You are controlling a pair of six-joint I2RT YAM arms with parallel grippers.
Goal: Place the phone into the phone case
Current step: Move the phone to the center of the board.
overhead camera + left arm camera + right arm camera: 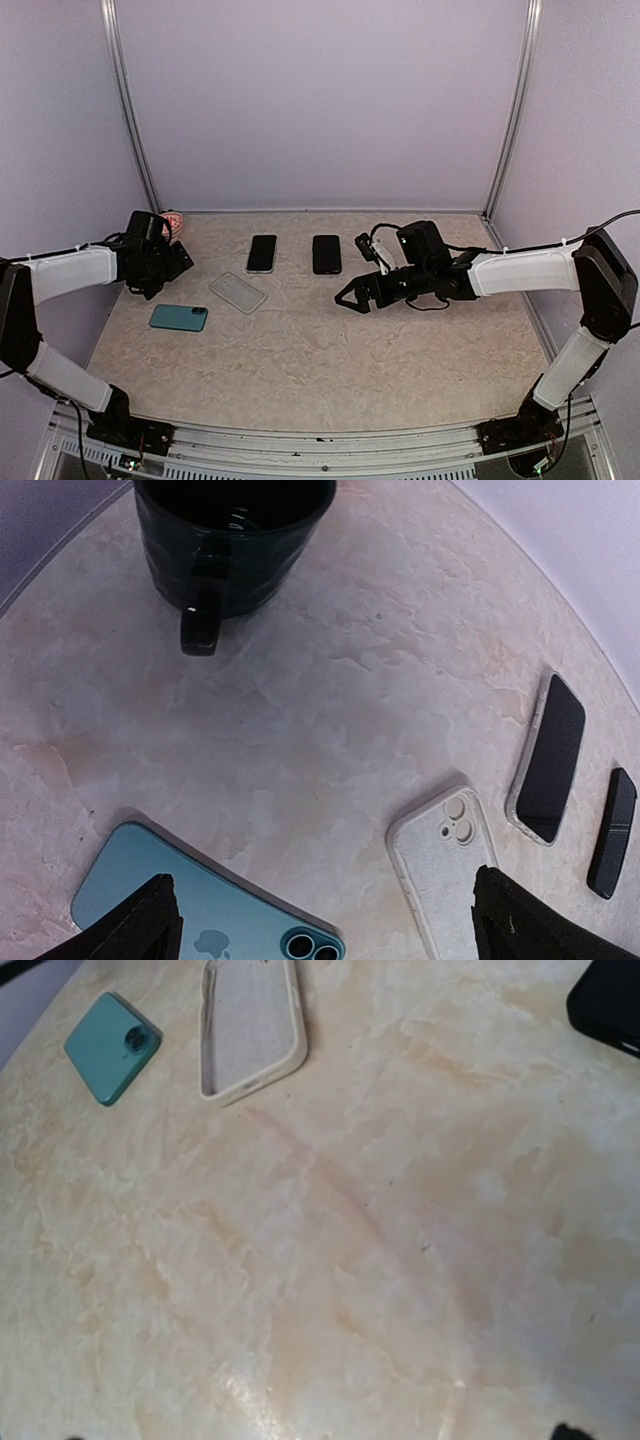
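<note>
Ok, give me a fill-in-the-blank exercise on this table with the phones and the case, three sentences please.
1. The flat teal phone lies face ___, its camera lenses showing.
2. The translucent white phone case is ___, with no phone inside it.
3. The left gripper and the right gripper both have their jaws ___.
Missing words: down; empty; open.

- A pale apple logo (207,943) sits on the back of the teal phone (150,880), lower left of the left wrist view.
- No other lettering or numbers can be read.
</note>
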